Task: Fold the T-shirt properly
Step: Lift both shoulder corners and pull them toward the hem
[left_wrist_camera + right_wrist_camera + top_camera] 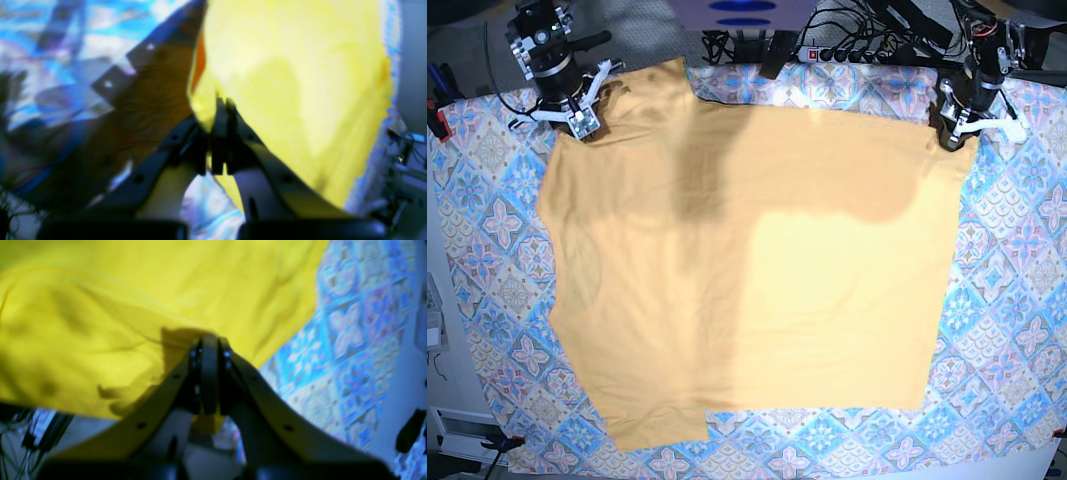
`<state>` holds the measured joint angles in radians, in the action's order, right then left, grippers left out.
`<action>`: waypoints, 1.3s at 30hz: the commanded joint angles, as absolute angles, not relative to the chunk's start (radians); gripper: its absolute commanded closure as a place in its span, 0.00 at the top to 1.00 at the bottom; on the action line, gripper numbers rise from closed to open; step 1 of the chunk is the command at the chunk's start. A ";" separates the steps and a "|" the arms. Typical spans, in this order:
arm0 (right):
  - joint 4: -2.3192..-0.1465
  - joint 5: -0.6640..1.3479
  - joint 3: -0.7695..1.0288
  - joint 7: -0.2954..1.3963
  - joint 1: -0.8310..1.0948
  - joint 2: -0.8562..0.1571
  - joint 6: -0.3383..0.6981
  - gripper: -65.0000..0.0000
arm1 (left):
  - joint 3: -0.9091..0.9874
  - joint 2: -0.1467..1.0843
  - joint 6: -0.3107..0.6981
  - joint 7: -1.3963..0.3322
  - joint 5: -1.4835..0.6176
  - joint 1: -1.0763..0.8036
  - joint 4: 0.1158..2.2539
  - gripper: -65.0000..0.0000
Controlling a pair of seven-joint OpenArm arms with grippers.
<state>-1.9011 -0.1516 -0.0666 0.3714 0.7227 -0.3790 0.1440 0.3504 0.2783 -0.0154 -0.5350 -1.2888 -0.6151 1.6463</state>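
The pale yellow-orange T-shirt (747,270) lies spread flat on the blue-pink patterned tablecloth (1012,300). My right gripper (582,118) is at the shirt's far left corner, shut on the cloth. In the right wrist view the jaws (209,346) are closed with yellow cloth (100,323) pinched between them. My left gripper (950,138) is at the shirt's far right corner. In the left wrist view it (222,110) is shut on the edge of the yellow cloth (300,83), which is lifted in front of the camera.
Cables and a power strip (827,45) run along the table's back edge between the two arm bases. The tablecloth borders the shirt on most sides. A blurred brown shape (150,96) shows left of the left gripper.
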 commanded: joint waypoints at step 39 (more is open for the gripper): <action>-1.676 -0.148 -0.079 0.452 0.251 -0.383 0.153 0.00 | 0.317 0.268 -0.004 -0.521 -1.152 -0.148 1.524 0.00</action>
<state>-1.6604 -0.1482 -0.0845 0.4686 0.2592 -0.3687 0.1646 0.3107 0.2520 -0.0185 -0.5377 -1.1473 -0.1555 1.5078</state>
